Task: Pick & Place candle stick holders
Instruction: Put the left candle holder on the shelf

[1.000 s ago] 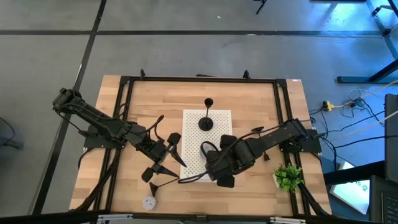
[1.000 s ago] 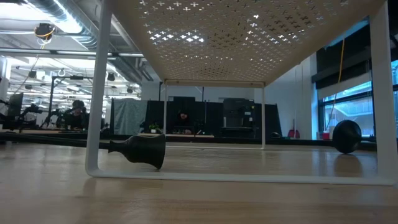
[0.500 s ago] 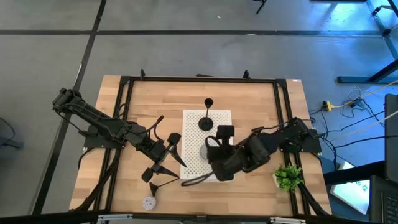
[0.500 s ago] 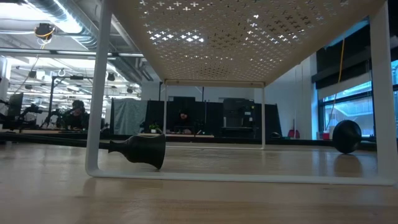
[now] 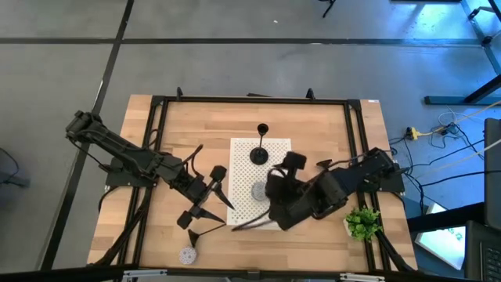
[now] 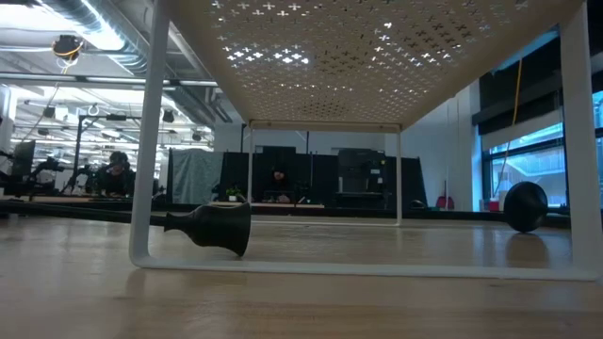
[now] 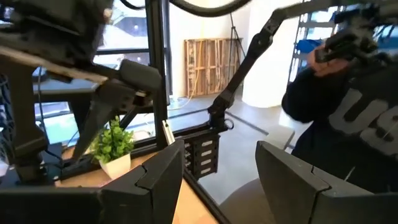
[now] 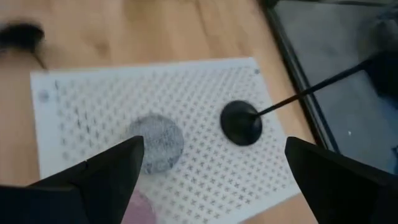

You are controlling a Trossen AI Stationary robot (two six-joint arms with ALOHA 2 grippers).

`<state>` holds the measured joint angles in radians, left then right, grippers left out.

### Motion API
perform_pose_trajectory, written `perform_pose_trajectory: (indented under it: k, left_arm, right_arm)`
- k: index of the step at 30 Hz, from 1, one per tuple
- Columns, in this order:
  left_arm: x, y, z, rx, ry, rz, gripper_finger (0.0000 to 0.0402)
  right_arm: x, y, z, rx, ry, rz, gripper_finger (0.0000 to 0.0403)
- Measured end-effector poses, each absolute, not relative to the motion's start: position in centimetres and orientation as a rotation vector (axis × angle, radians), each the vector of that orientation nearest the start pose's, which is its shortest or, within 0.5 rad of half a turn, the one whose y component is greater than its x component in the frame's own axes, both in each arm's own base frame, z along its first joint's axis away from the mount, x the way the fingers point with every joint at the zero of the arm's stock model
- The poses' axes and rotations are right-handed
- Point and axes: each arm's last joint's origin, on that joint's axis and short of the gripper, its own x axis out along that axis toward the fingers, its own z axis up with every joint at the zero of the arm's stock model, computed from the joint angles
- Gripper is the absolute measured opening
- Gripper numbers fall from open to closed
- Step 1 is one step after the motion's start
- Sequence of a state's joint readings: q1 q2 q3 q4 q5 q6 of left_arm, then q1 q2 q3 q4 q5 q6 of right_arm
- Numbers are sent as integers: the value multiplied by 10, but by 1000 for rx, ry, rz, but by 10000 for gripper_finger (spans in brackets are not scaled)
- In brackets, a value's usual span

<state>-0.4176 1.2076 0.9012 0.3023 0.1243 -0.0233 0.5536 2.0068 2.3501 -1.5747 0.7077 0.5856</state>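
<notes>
One black candle stick holder (image 5: 259, 153) stands upright on its round base on the white perforated rack (image 5: 241, 205), near the rack's far edge; the right wrist view shows its base (image 8: 241, 122). Another holder (image 6: 212, 229) lies on its side on the table by the rack's left leg. A grey round disc (image 5: 257, 189) lies flat on the rack. My right gripper (image 5: 279, 184) hangs open above the rack, tipped down over the disc (image 8: 155, 143). My left gripper (image 5: 215, 194) is open at the rack's left edge, pointing level, nothing between its fingers (image 7: 155, 180).
A second grey disc (image 5: 186, 254) lies near the table's front left. A small green plant (image 5: 362, 223) stands at the right edge. A dark round thing (image 6: 526, 205) sits on the table beyond the rack. A person in a dark top (image 7: 354, 124) is beyond the table.
My right gripper has risen off the rack and swung toward the table's far side, turning at the wrist. The grey disc that it covered now shows on the rack. The holders have not moved.
</notes>
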Motion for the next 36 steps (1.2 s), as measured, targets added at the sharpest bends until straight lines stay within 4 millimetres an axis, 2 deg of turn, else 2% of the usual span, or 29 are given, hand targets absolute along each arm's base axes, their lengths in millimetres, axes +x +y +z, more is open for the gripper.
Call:
perform_pose_trajectory:
  k: [3, 6, 10, 16, 19, 24, 31, 36]
  left_arm:
    - [246, -116, 337, -48, 1, -551, 196]
    - [239, -116, 343, 3, -46, -565, 196]
    - [237, -119, 344, 31, -53, -573, 196]
    - [233, -126, 345, 22, -64, -602, 196]
    - [231, -129, 347, 41, -91, -615, 196]
    - [230, -131, 349, 45, -116, -621, 196]
    - [230, -130, 349, 69, -127, -616, 196]
    - [230, -130, 349, 79, -129, -615, 196]
  right_arm:
    - [315, 188, 404, -162, 864, -385, 393]
    - [300, 197, 413, -145, 834, -352, 392]
    - [276, 220, 419, -212, 746, -331, 392]
    - [232, 262, 426, -359, 522, -337, 392]
    - [219, 274, 422, -373, 505, -306, 392]
    - [214, 284, 406, -377, 529, -293, 392]
    - [221, 286, 376, -366, 635, -300, 392]
    - [225, 292, 369, -382, 633, -270, 392]
